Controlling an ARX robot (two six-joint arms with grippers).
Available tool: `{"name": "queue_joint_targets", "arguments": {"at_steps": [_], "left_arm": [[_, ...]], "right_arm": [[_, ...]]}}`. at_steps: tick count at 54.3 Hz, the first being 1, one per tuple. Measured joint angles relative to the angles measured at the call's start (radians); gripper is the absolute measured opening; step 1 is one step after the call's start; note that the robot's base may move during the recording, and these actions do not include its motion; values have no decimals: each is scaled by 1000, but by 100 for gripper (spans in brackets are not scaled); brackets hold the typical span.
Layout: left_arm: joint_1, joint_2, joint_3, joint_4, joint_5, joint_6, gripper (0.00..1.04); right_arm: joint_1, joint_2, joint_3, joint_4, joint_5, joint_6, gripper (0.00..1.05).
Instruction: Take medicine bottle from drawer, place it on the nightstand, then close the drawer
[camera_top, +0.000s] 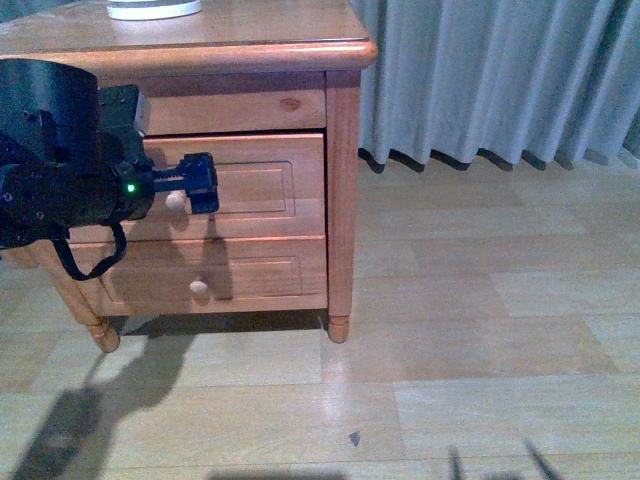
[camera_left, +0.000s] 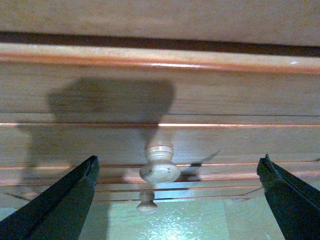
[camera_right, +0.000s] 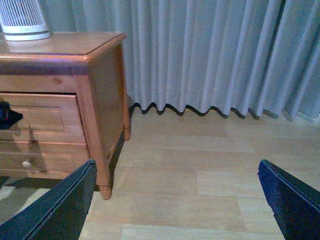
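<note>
My left gripper (camera_left: 178, 162) is spread wide with nothing between its fingers, and it hangs just in front of the round knob (camera_left: 160, 167) of the drawer (camera_left: 240, 100), the taller, upper one. In the left wrist view the knob sits between my two fingers and a little farther than their tips. I judge that I am not touching it. In the front view one blue fingertip shows just to the right of the knob. The stem of the knob points straight out toward me, while the drawer front runs long from left to right. So I judge the coming move to be a short advance forward, then a closing on the knob from its two sides, then a pull toward me. My right gripper (camera_right: 176, 167) is also spread and empty. It is out to the right of the nightstand (camera_right: 107, 95), over the floor and well apart from the knob, so the left arm is clearly the nearer one. The drawer front seems shut or nearly shut; I cannot tell which. The medicine bottle shows in no view, and I suppose it lies behind that front. Farther, on the nightstand top, stands a white ribbed appliance (camera_right: 22, 20), and behind hangs a grey curtain (camera_right: 210, 55). I can read no brand, label or writing anywhere.
</note>
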Motion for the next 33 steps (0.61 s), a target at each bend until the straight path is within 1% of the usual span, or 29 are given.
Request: {"name": "queue_joint_targets", "arguments": {"at_steps": [31, 33], "left_arm": [[3, 82, 60, 31, -21, 22, 98], [3, 85, 62, 31, -26, 23, 95]], "right_arm": [[0, 0, 0, 0, 0, 0, 98], [0, 0, 0, 0, 0, 0, 98]]}}
